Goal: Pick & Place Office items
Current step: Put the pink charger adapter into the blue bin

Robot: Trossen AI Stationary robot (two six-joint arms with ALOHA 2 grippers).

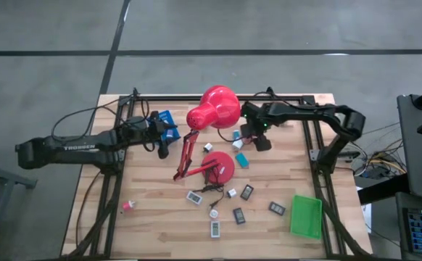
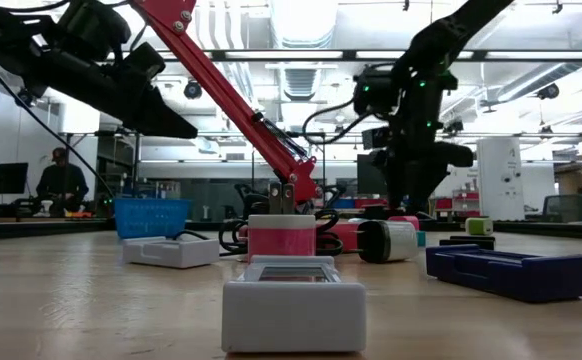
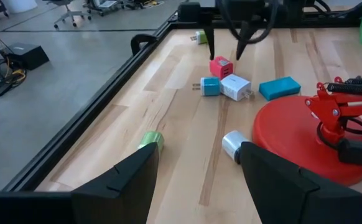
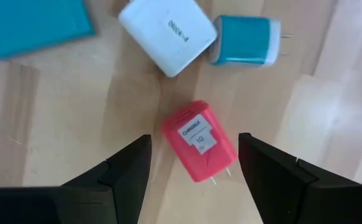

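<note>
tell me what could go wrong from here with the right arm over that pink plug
1. The pink plug lies skewed between the open right end effector, so the fingers may catch its corners and twist it.
2. The white plug and teal plug lie just beyond it; coming down off target could knock them.
3. The red lamp leans close by, so a lift might clip it.

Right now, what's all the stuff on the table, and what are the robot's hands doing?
Desk lamp: one, red, table middle, round base.
Charger blocks: pink, white, teal, clustered at the table's far side near the lamp's head.
Flat teal piece: one, beside that cluster.
Basket: one, blue, far left.
Tray: one, green, near right corner.
Small flat rectangles: several, dark or white, front of table.
Left gripper: open, by the basket.
Right gripper: open, over the pink block.
</note>
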